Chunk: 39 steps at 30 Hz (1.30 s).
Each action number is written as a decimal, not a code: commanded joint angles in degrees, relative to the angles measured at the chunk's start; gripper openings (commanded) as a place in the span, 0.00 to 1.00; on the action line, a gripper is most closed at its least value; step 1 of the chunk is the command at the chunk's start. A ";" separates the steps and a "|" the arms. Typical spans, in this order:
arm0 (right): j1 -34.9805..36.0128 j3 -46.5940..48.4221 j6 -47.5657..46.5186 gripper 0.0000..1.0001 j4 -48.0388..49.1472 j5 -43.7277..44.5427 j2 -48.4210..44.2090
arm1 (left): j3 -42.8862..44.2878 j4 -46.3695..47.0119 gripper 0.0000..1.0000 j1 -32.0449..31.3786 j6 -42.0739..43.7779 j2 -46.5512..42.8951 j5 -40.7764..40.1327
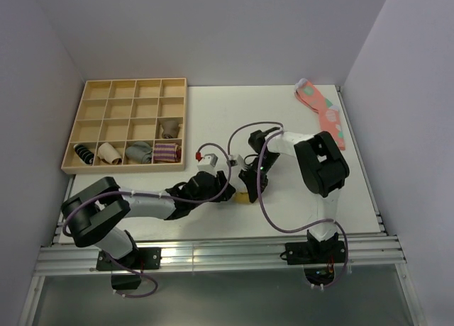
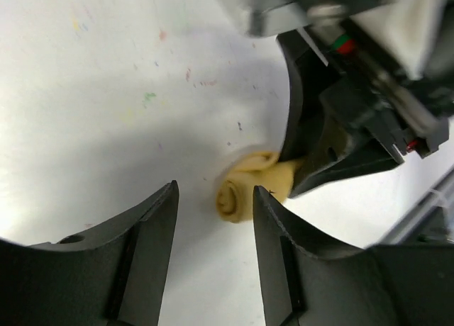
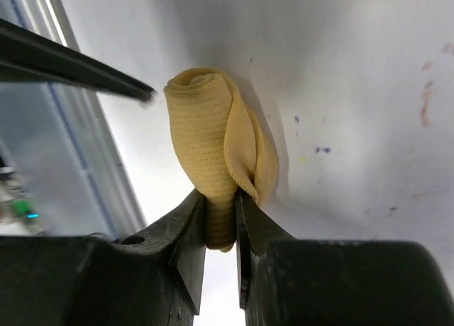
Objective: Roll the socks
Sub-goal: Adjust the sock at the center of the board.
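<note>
The socks point(image 3: 213, 149), a soft, light roll on the tabletop point(image 1: 213, 106) to the right of the wooden tray point(image 1: 135, 80), are pinched at one end by the right gripper point(image 3: 220, 214), the left gripper point(image 2: 214, 193) is seen open and empty, and a grasp across the middle is judged safest.

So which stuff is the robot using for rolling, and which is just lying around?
For the job: yellow sock, pinched by the right gripper; left gripper, open beside it.
Just lying about: pink sock; tray; rolled socks in it.
</note>
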 commanded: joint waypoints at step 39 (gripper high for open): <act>-0.49 7.97 6.72 0.08 -11.91 9.72 13.04 | 19.87 -19.03 0.54 -19.60 47.61 10.22 -9.85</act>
